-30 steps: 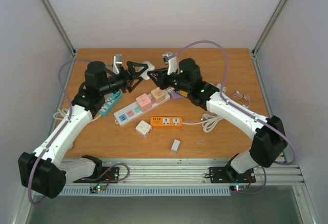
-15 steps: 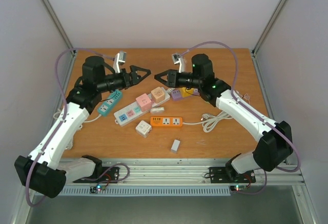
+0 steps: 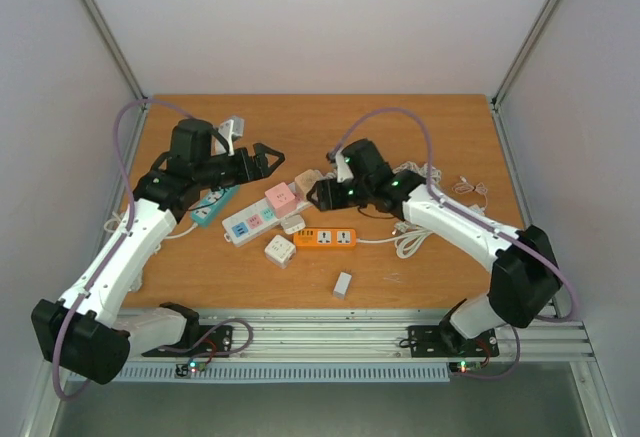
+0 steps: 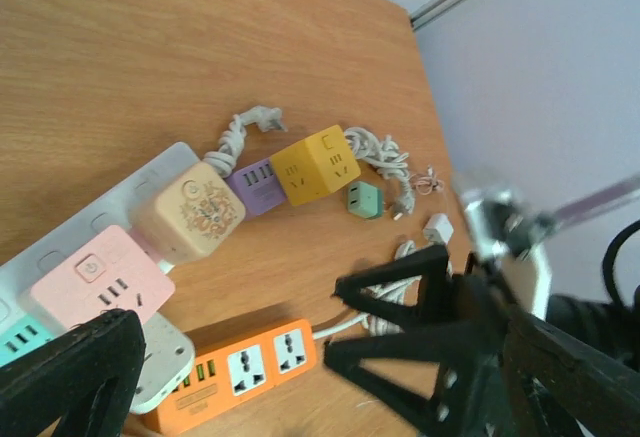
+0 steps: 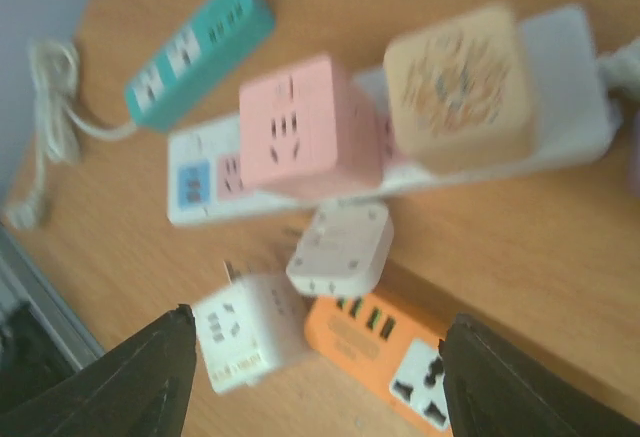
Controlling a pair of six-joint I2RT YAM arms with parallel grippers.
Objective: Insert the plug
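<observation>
White plug (image 5: 340, 247) lies loose against the orange power strip (image 5: 385, 352). Right end effector (image 5: 320, 319) hangs apart above it, left end effector (image 3: 272, 160) wide apart, empty. I'd grip it squarely, prongs down.

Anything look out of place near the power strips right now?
Yes. A small white adapter lies loose and tilted between the white power strip and the orange power strip. It leans on the orange one's edge and is not seated in any socket. The right gripper hangs open above it, holding nothing.
</observation>
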